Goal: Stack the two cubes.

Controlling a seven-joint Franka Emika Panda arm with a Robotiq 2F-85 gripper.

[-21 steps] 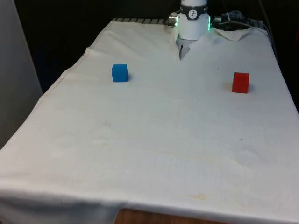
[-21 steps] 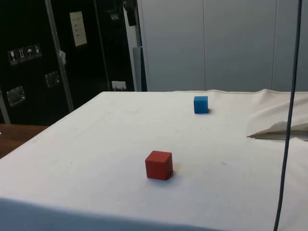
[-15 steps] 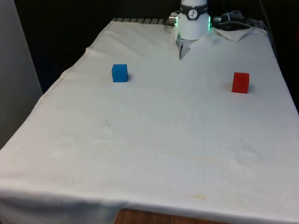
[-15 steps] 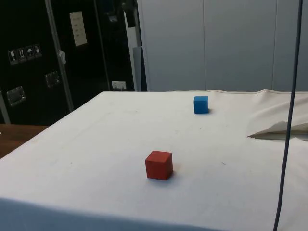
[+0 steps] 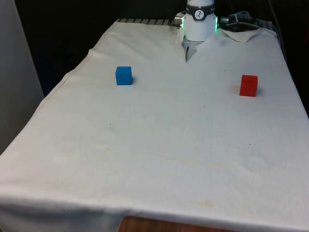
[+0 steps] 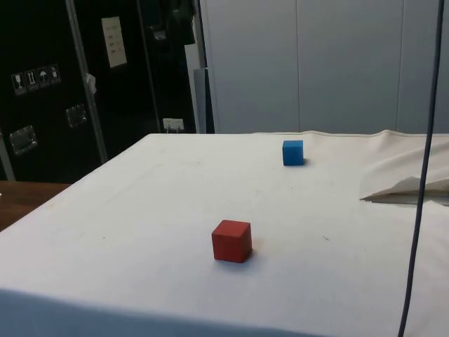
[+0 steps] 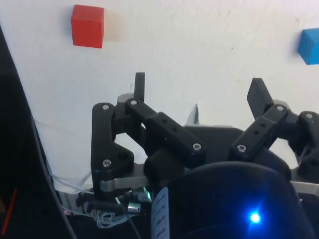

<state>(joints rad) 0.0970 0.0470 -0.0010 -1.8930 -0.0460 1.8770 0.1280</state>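
A blue cube (image 5: 123, 76) rests on the white cloth at the front view's left, and it also appears in the side view (image 6: 292, 152) and the wrist view (image 7: 309, 46). A red cube (image 5: 248, 85) sits apart from it at the front view's right, nearer the camera in the side view (image 6: 231, 241), and in the wrist view (image 7: 87, 26). My gripper (image 7: 199, 89) hangs high above the table's far end, open, with nothing between its fingers. Both cubes lie far from it, one to either side.
The white cloth (image 5: 159, 145) covers the whole table and is wrinkled and bunched near the robot's base (image 5: 199, 24). A thin cable (image 6: 421, 175) hangs down at the side view's right. Dark cabinets (image 6: 70, 77) stand beyond the table's edge.
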